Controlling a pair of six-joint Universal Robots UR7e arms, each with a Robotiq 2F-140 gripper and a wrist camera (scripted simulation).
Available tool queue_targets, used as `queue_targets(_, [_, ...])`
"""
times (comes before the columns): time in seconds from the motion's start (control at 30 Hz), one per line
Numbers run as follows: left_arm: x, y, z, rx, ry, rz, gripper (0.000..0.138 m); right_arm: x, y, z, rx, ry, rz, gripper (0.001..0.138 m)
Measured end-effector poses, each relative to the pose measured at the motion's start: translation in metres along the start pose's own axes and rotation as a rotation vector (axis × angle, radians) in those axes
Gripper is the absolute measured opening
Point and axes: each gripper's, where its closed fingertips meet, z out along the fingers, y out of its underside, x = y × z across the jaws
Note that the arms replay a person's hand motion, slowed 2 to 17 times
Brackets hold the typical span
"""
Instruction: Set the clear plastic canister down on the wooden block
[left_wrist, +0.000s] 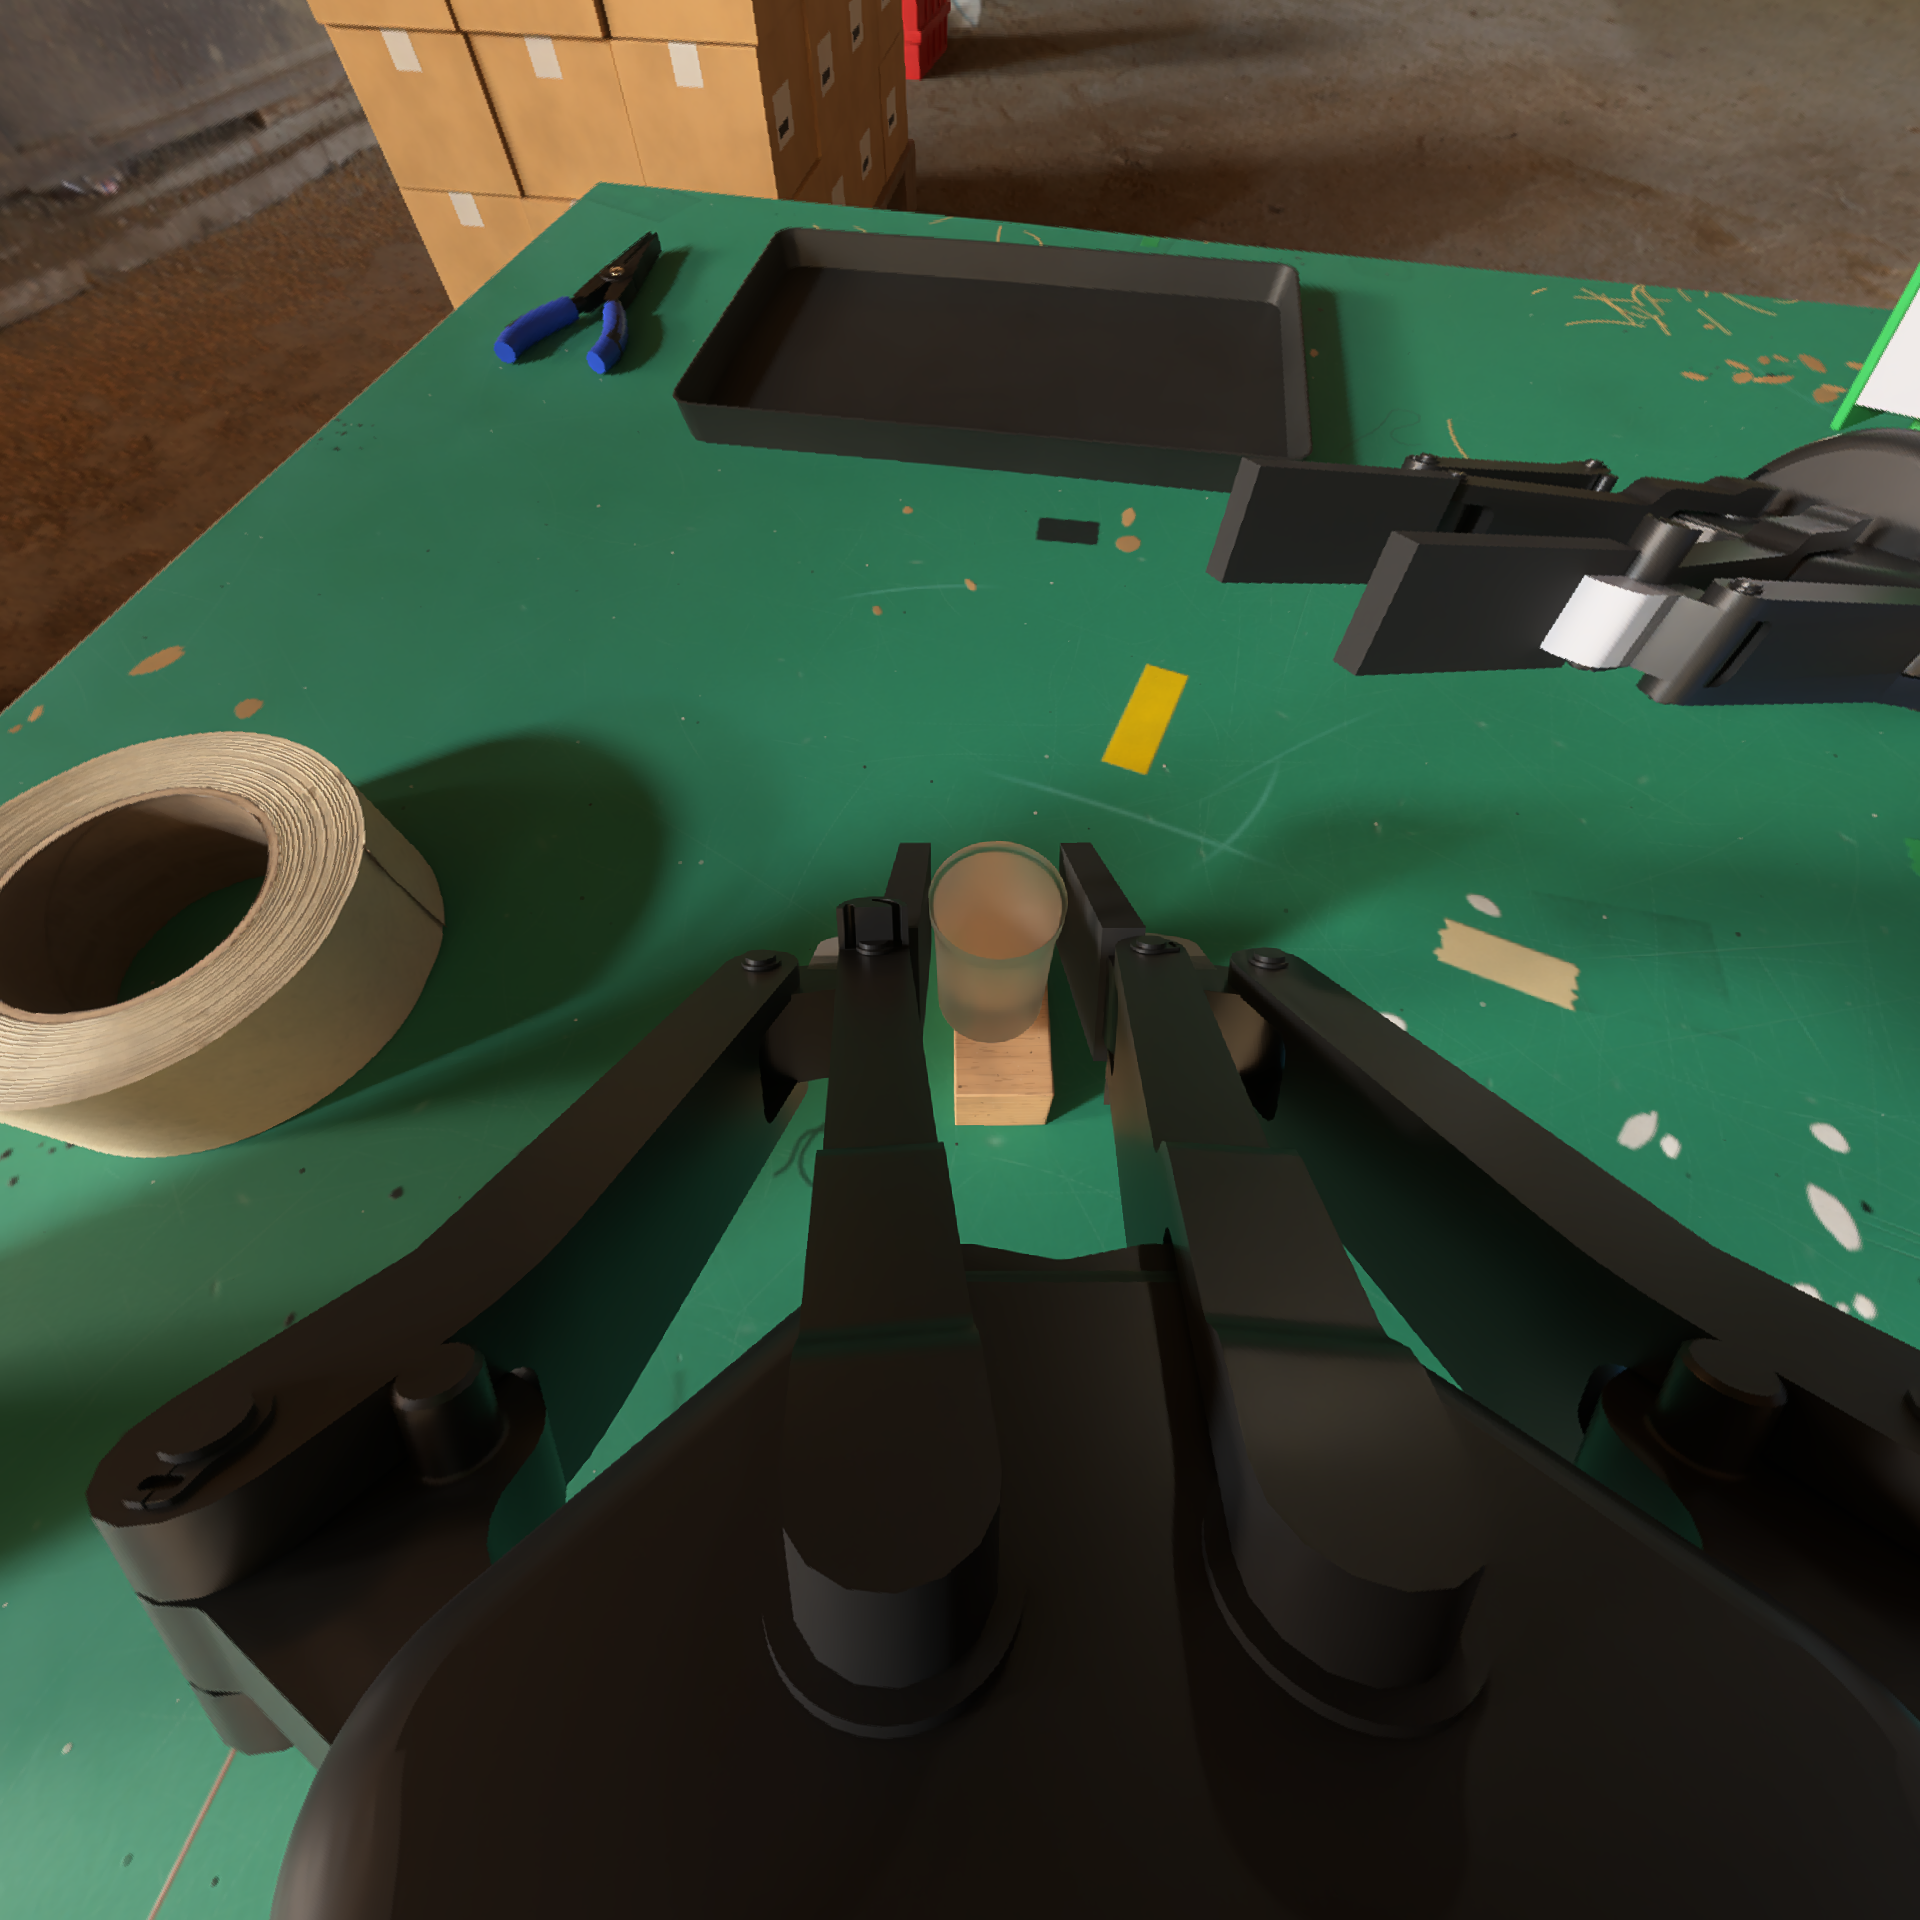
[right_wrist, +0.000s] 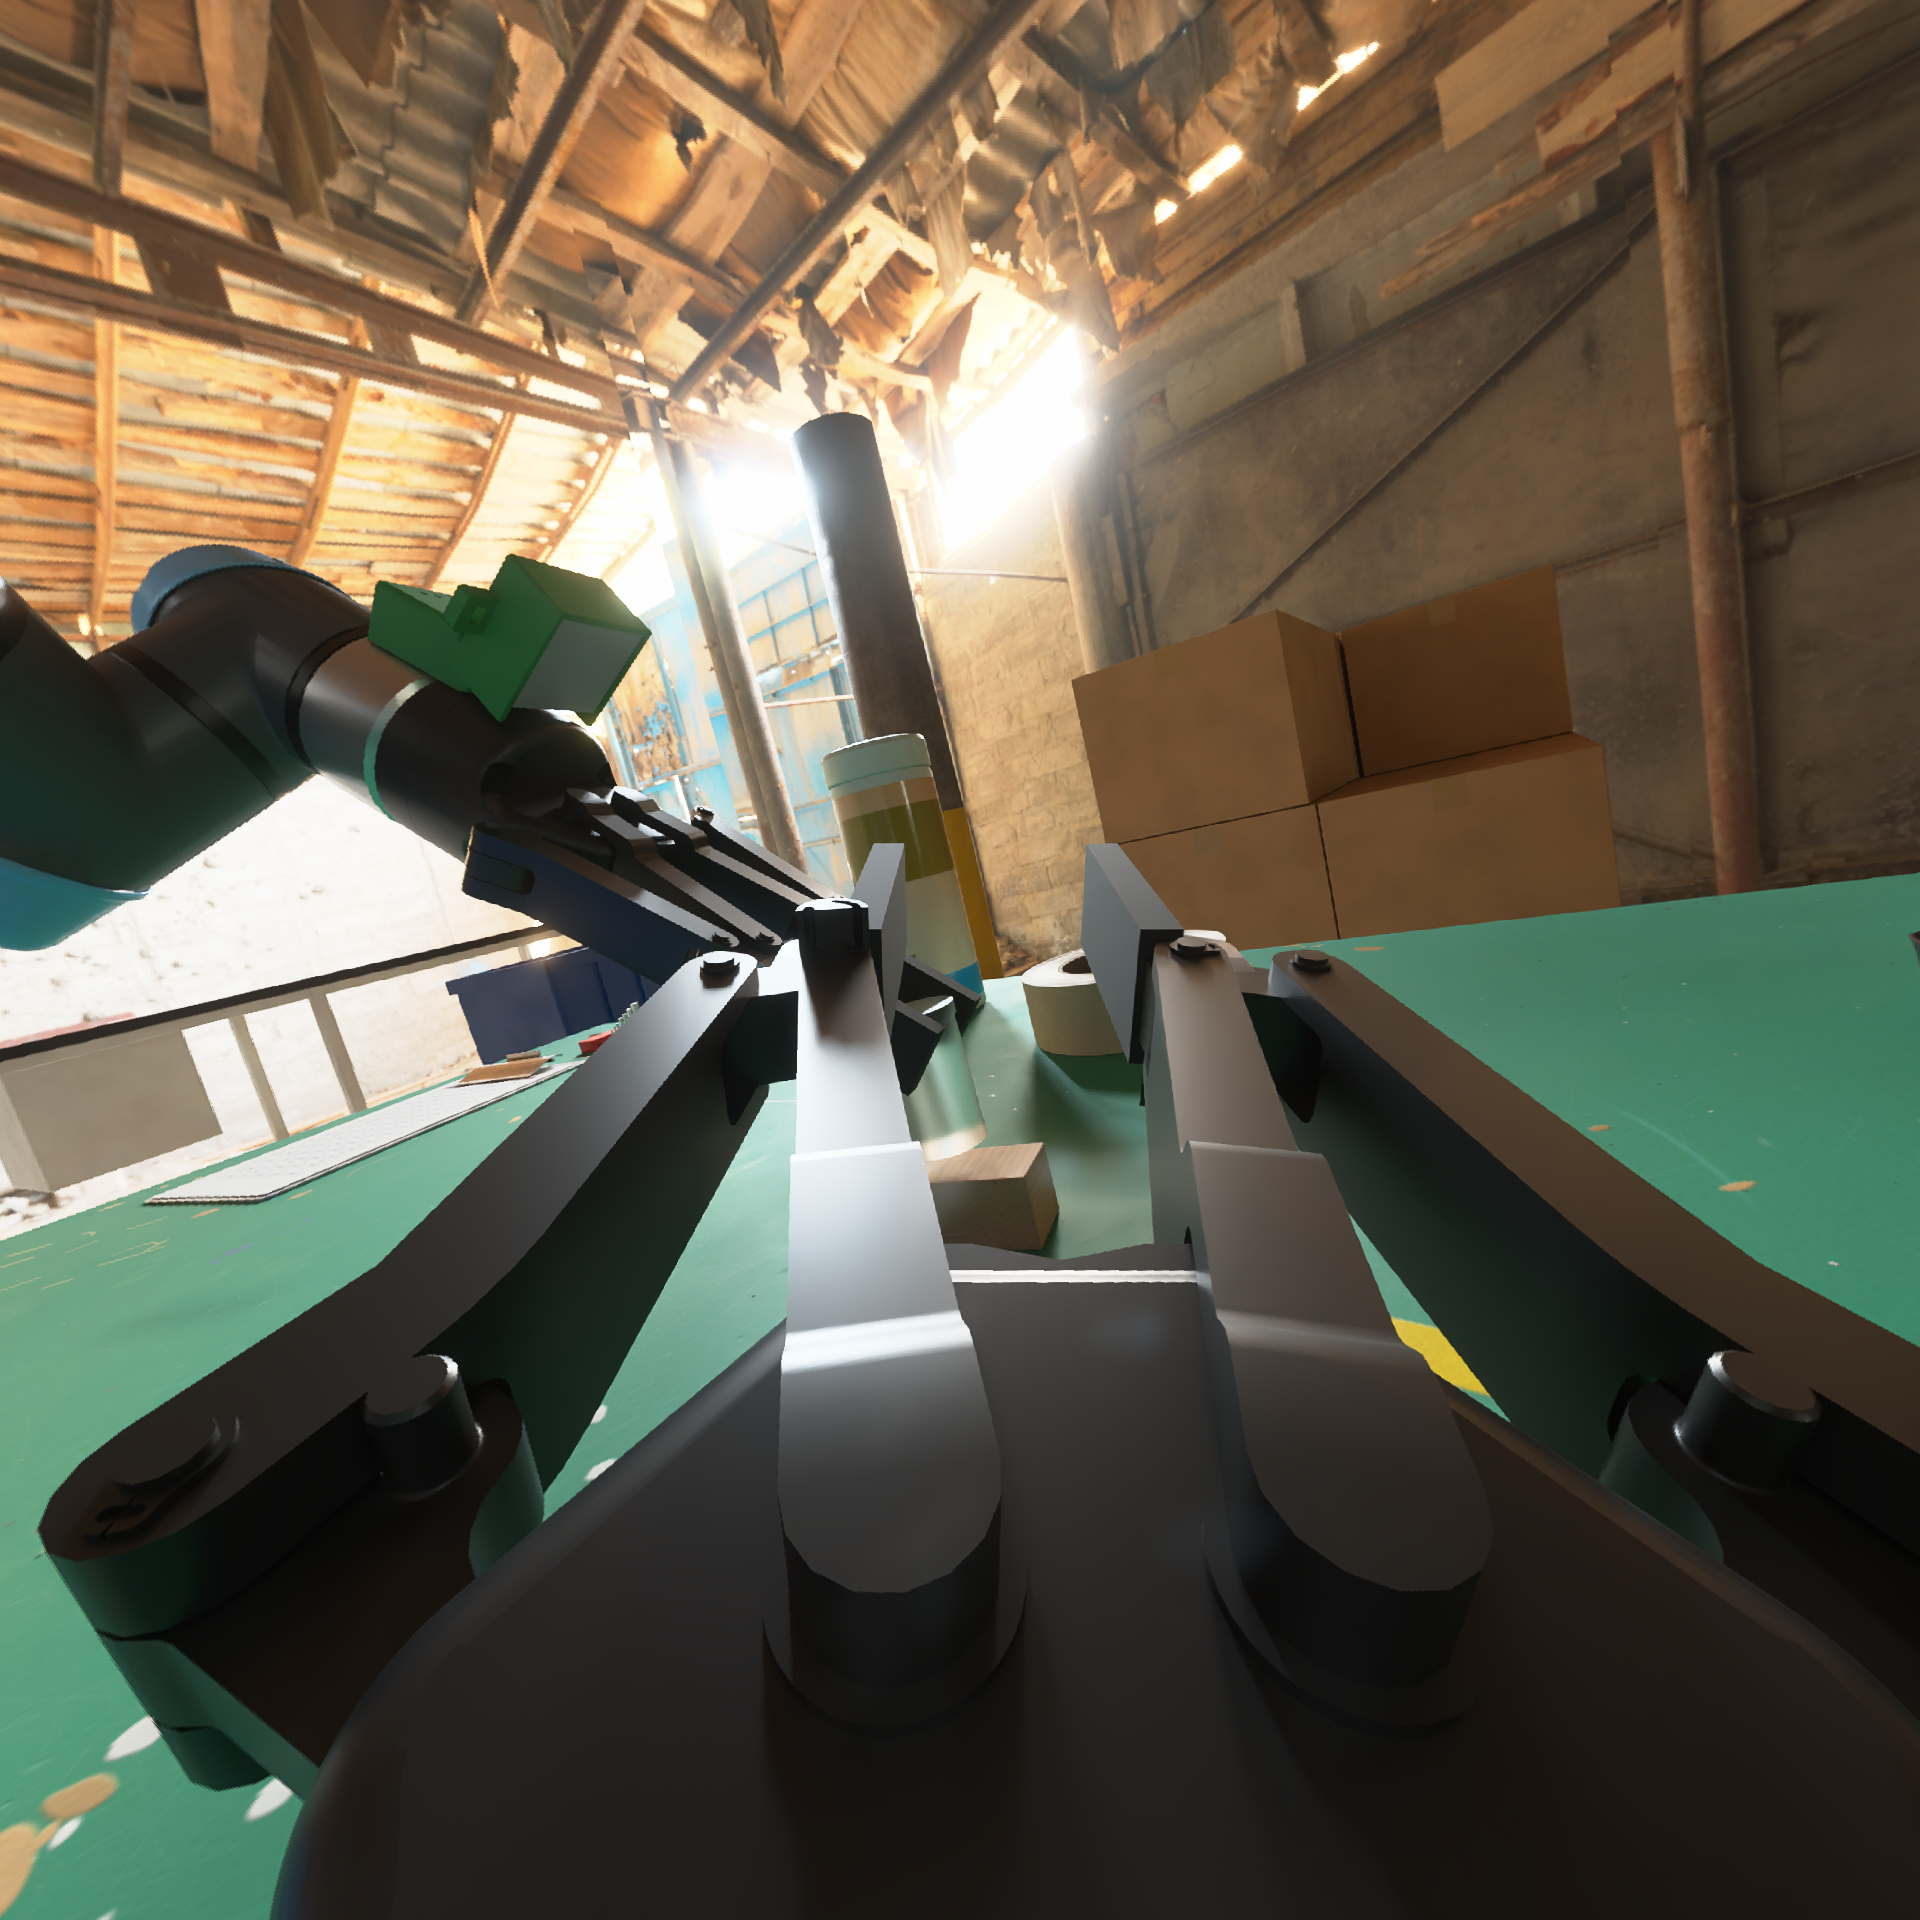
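Black, matte fingers of the left gripper flank the clear, frosted plastic canister, a tall, slender open-topped cylinder. The left finger lies against its wall, while a narrow gap shows on the right, so I cannot tell whether the hold is on or just let go. The canister stands upright with its base on the far end of the pale, grained wooden block, a small rectangular piece lying on the scuffed green table. Judging by this, the placing step is at or near its end; the next move calls for spreading the fingers evenly and backing away without nudging the light cylinder off its narrow perch.

Farther out, the right gripper hangs low over the table, fingers parted around nothing. A thick roll of tan paper tape lies to the left, and a shallow dark rectangular tray lies beyond.
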Motion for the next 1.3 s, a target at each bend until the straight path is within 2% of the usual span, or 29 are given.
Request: queue_targets(1.3, [0.0015,0.0,0.0039,0.003,-0.011,0.004,0.033,-0.0041,0.0049,0.0024,-0.027,-0.02,-0.008,0.045])
